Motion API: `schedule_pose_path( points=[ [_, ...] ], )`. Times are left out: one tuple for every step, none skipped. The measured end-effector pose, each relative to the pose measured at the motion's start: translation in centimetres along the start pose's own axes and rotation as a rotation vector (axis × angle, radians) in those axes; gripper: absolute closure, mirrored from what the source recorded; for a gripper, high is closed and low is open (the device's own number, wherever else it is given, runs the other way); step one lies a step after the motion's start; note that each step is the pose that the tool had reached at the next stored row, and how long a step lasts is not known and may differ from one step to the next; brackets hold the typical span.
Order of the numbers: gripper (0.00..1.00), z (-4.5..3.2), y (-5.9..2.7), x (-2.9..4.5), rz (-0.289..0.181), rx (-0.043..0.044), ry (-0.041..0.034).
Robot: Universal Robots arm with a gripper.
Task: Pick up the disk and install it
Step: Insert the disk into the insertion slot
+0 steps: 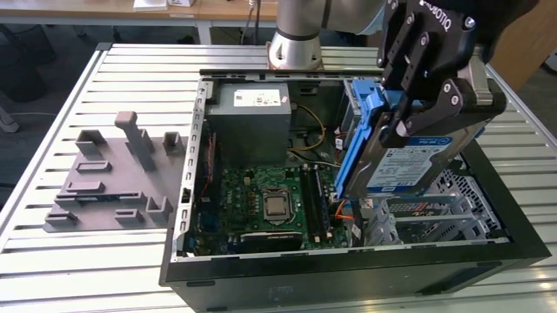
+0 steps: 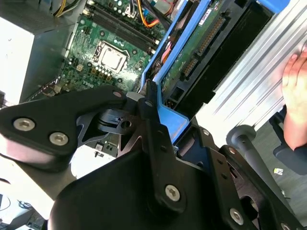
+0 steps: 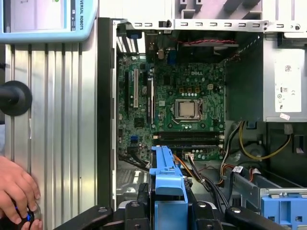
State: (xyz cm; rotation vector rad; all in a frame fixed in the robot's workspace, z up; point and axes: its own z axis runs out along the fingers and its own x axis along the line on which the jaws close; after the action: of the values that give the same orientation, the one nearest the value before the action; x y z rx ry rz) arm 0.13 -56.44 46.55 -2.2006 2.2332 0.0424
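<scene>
Pickup's done: the pincer is clamped on the disk, held on edge over the open computer case, not yet seated in the cage.

Disk over case — motherboard inside

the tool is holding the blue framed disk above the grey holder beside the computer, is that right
Not quite. The tool does hold the disk, but above the open computer case, toward the exterior view's right. The grey holder lies outside the case, toward that view's left, with nothing held over it.
</scene>
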Motion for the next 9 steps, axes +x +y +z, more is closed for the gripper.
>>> schedule_pose_path(
  points=[
    [0.64, 0.02, -0.19, 0.02, 0.0, 0.0, 0.0001],
    [0.64, 0.05, -0.37, 0.03, 0.0, 0.0, 0.0001],
    [0.64, 0.09, -0.55, 0.03, 0.0, 0.0, 0.0],
    [0.64, 0.11, -0.71, 0.03, 0.0, 0.0, 0.0],
    [0.64, 0.14, -0.94, 0.03, 0.0, 0.0, 0.0],
    [0.64, 0.16, -1.17, 0.03, 0.0, 0.0, 0.0001],
    [0.64, 0.19, -1.39, 0.03, 0.0, 0.0, 0.0],
    [0.64, 0.22, -1.59, 0.03, 0.0, 0.0, -0.0001],
    [0.64, 0.24, -1.77, 0.03, 0.0, 0.0001, 0.0]
  ],
)
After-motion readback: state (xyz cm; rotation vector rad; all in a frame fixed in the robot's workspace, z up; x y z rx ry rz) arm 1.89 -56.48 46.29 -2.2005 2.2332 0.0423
